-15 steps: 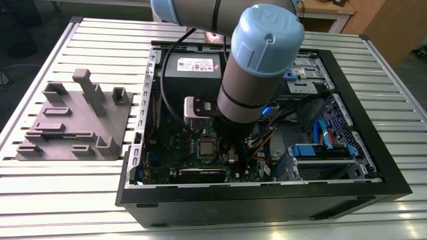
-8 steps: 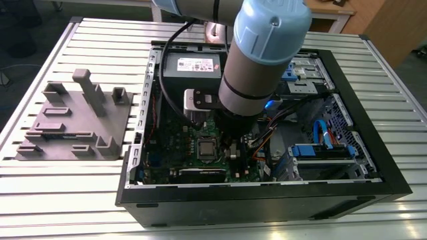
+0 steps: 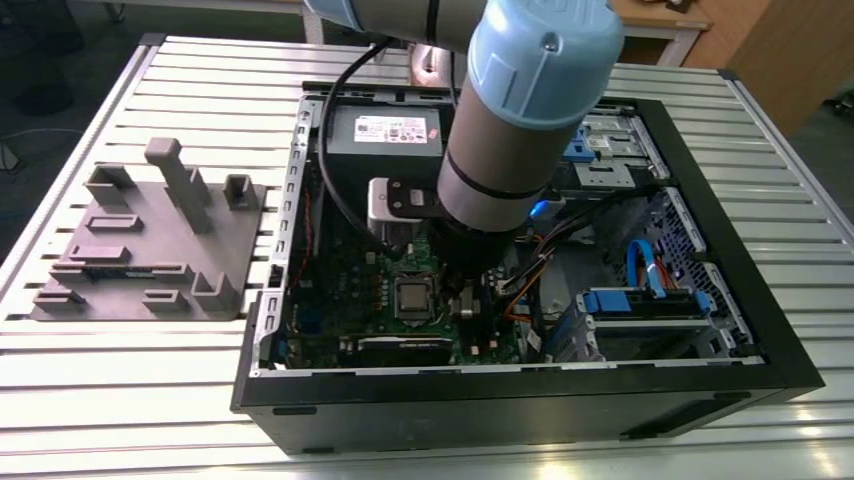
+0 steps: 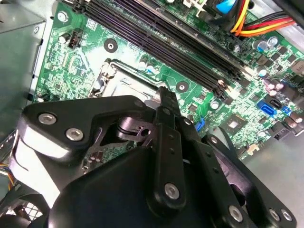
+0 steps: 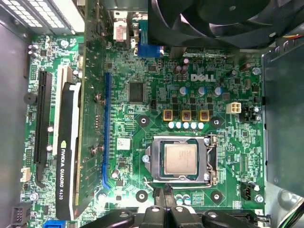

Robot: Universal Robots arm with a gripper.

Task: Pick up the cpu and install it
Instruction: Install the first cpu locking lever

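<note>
Hovers low over the motherboard [image 5: 142,95] inside the open case [image 3: 747,330], gripper [image 5: 167,197] with fingers pressed together, holding nothing. Sits in its socket [image 5: 209,164], cpu [image 5: 180,158], just beyond the fingertips, square, no long axis to favour.

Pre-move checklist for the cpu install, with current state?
1. cpu in the socket: ok, it lies flat inside the socket frame in the first wrist view.
2. gripper empty: ok, the fingers are together with nothing between them.
3. gripper apart from the cpu: ok, it sits beside the frame's edge, not on the chip.
4. Socket frame latched: cannot tell.
5. cables away from the socket: ok, they lie beyond the memory slots in the second wrist view.
</note>
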